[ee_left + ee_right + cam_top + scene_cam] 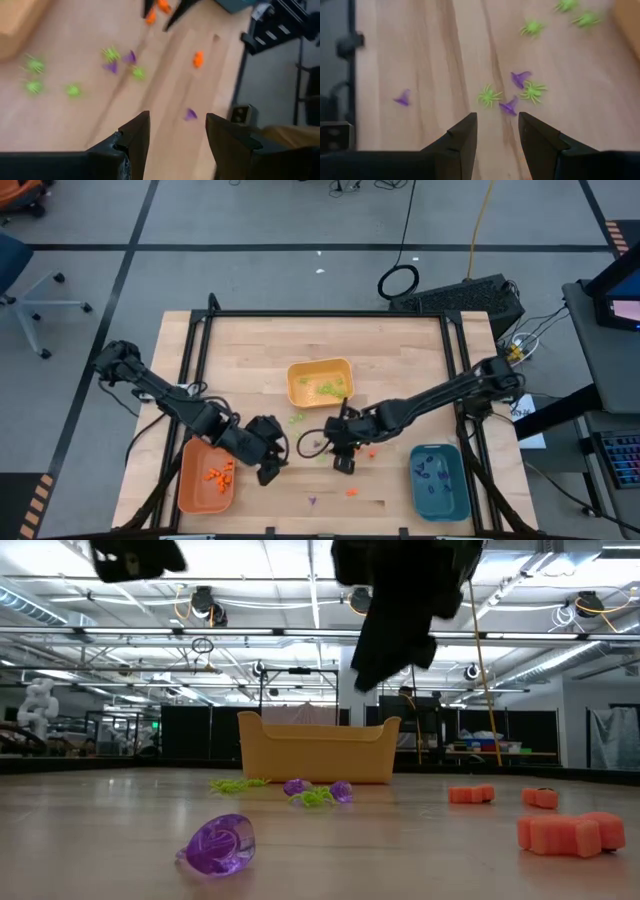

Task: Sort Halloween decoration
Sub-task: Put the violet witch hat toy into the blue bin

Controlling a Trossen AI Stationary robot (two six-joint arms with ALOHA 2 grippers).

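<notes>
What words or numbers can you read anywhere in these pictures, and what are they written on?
None. No words or numbers can be read in any view.
The orange tray, yellow tray and teal tray look plain.
The screen at the right edge is too small to read.

Low view: both arms cut off by top edge, orange piece (571,833) wholly in view near right edge. Teal tray (239,4) cut off in left wrist view. Tiny purple piece (312,501) on near table: shape unreadable from above.
</notes>
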